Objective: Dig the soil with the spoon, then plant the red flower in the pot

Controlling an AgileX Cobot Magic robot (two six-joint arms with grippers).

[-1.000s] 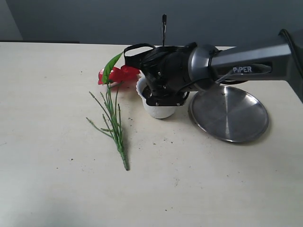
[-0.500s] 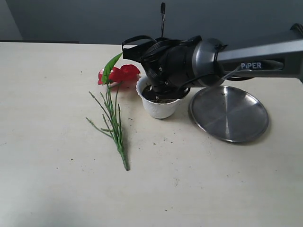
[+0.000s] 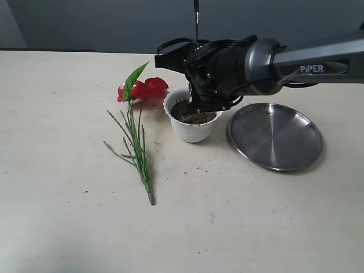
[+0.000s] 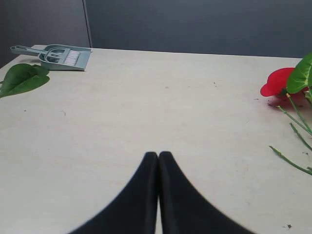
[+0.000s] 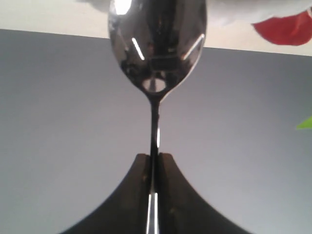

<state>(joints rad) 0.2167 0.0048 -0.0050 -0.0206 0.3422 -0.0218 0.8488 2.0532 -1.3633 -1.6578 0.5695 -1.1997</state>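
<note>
The right jaws [image 5: 154, 158] are clamped on the thin handle of the spoon [image 5: 157, 44], and the arm reaches in from the right edge of the table [image 3: 68, 227] to hang over the pot [image 3: 190, 129]. The spoon stands close to upright: its handle end pokes up above the wrist, and its bowl points down from the jaws toward the soil [image 3: 193, 117] in the pot. From the exterior view I cannot tell whether the tip touches the earth. So the digging stroke looks like a short drop along the spoon's own length, hardly any sideways travel.

The red flower [image 3: 142, 90] lies flat just beside the pot, bloom toward the far edge and stems trailing toward the near edge. The left jaws [image 4: 158, 155] are pressed together with nothing between them, above bare table, with the flower off to one side. That arm seems the freer one to fetch it.
</note>
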